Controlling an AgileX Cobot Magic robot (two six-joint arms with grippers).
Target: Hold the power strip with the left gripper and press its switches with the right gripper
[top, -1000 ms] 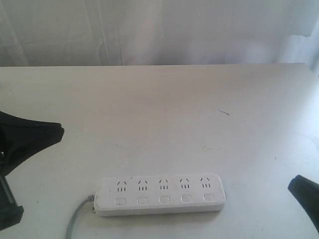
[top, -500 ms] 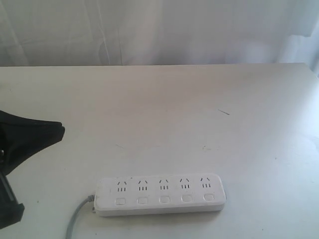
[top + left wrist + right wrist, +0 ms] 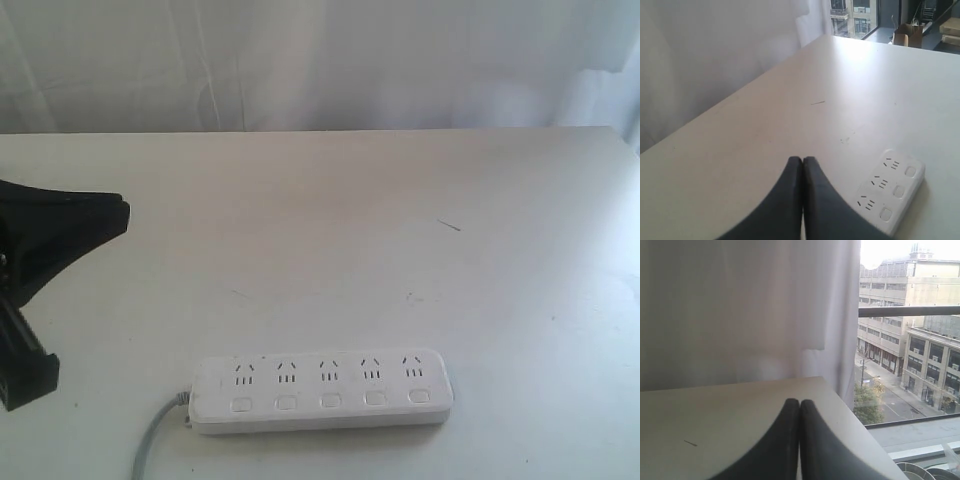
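The white power strip [image 3: 322, 390] lies flat near the table's front edge, its grey cord [image 3: 152, 440] leaving its left end. A row of small white switches [image 3: 330, 401] runs below the sockets. My left gripper [image 3: 115, 213] hangs shut and empty above the table, up and to the left of the strip. In the left wrist view its closed tips [image 3: 803, 160] point past the power strip [image 3: 892, 190], well apart from it. My right gripper [image 3: 799, 402] is shut and empty, aimed at the table's far corner by the window; it is out of the exterior view.
The white table [image 3: 380, 230] carries a small dark mark [image 3: 449, 225] at centre right. A white curtain [image 3: 320, 60] hangs behind it. The right wrist view shows the table edge [image 3: 850, 410] by a window [image 3: 910, 340] with buildings outside.
The right gripper's tip, seen at the lower right a second ago, has left the exterior view. The left gripper has risen a little. The power strip has not moved.
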